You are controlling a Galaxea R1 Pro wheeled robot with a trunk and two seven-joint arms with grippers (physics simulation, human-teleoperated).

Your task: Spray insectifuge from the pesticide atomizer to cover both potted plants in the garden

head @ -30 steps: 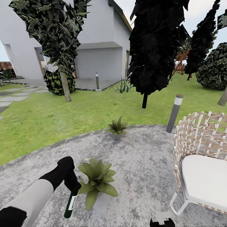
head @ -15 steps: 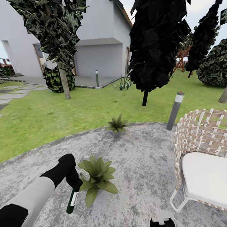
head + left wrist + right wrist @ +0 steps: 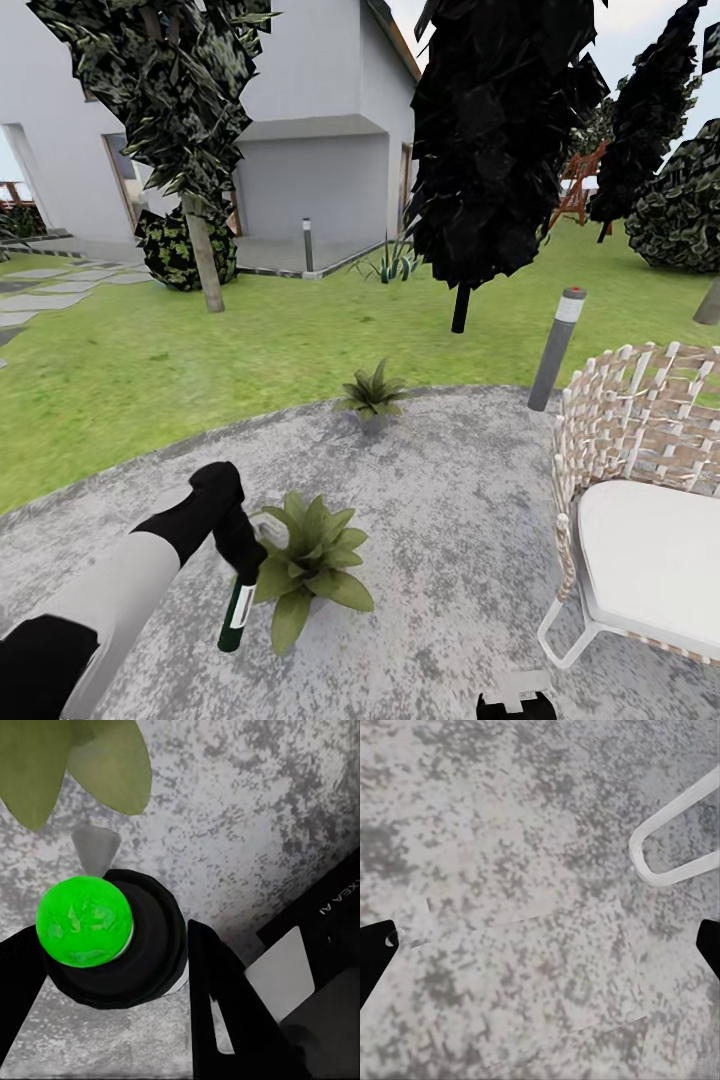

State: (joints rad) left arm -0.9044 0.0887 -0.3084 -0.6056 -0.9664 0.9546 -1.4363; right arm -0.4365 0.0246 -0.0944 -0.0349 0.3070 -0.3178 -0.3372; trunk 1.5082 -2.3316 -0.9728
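Near the left edge of the patio (image 3: 450, 520), your left end effector (image 3: 243, 565) grips the atomizer (image 3: 235, 618), bottle hanging down just left of the near plant (image 3: 310, 565). Turn the nozzle onto the rosette and sweep across all its leaves before moving to the far plant (image 3: 371, 396). Your right end effector (image 3: 540, 945) hangs open over the paving.

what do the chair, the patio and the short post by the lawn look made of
Chair: a back of woven pale straps, like wicker or webbing, on a thin white tube frame, probably painted metal, with a smooth white seat pad.
Patio: mottled grey, matte and speckled, like stone or concrete.
Post: plain grey matte cylinder, likely metal, with a white band near the top and a small red dot on its grey cap.
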